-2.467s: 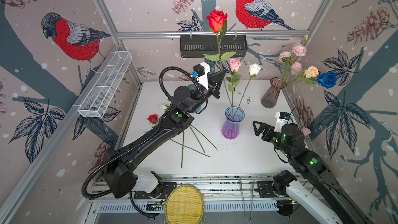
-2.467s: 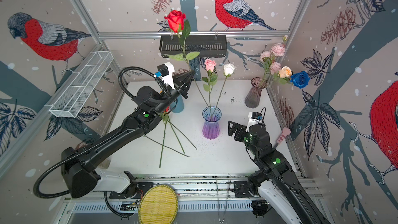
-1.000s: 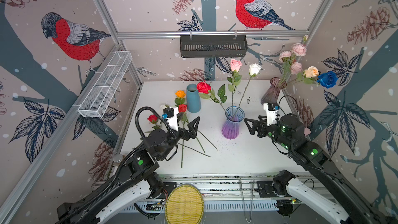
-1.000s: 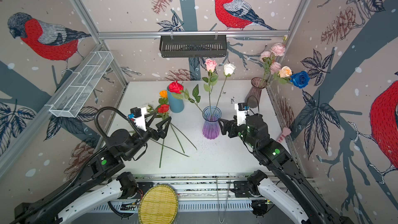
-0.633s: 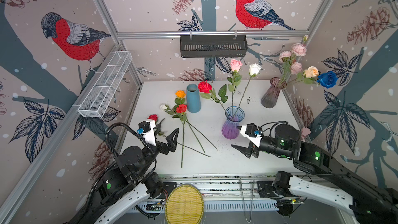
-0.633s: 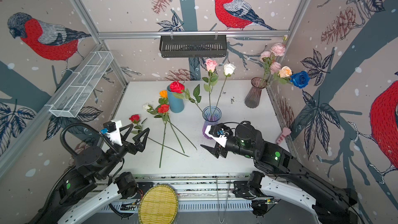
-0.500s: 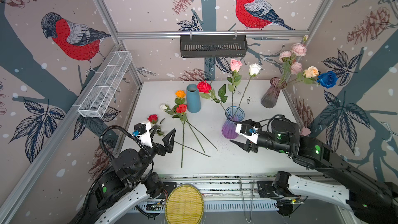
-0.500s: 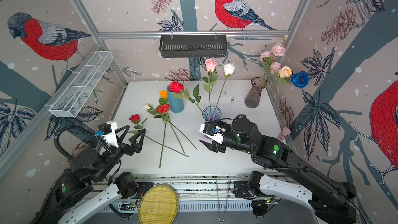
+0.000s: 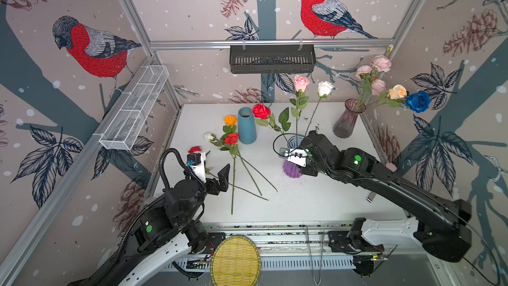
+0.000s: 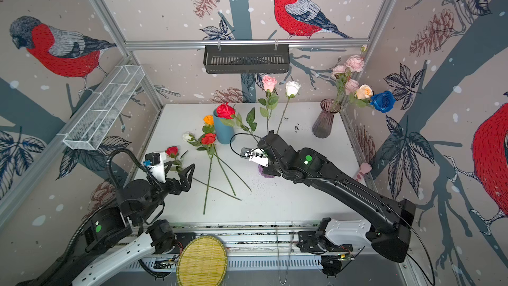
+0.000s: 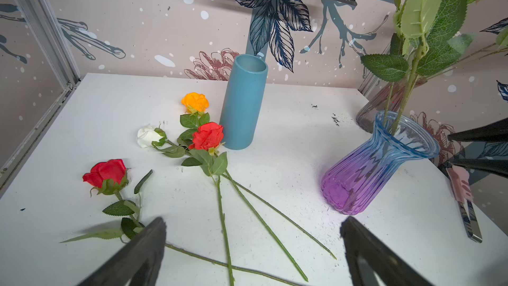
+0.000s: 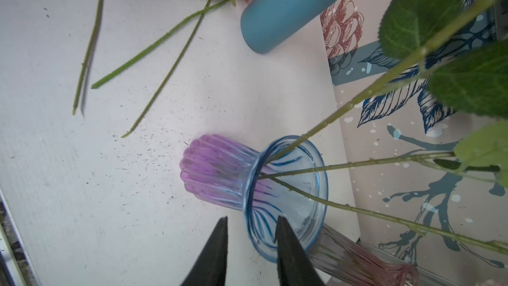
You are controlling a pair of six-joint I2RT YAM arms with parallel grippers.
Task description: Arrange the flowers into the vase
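The blue-to-purple glass vase [image 12: 220, 171] stands mid-table, mostly under my right arm in both top views [image 9: 291, 170]. It holds a red rose [image 9: 261, 110] leaning left, a pink rose [image 9: 301, 82] and a white rose [image 9: 325, 88]. My right gripper [image 12: 251, 218] straddles the vase's rim, one finger inside, one outside, with a gap showing. A red rose [image 11: 105, 171], a white rose [image 11: 147, 136], an orange rose [image 11: 195, 101] and another red rose [image 11: 208, 136] lie on the table. My left gripper [image 11: 253, 222] hangs wide open and empty over their crossed stems.
A blue cylinder vase [image 9: 246, 125] stands behind the loose roses. A smoky glass vase [image 9: 347, 118] at the back right holds pink, peach and blue blooms. A black basket [image 9: 272, 59] hangs on the back wall, a wire shelf [image 9: 134, 111] on the left wall. A woven disc [image 9: 235, 261] lies in front.
My left gripper let go of the red rose in the vase and drew back low to the front left. My right gripper swung in over the vase's rim and its jaws narrowed.
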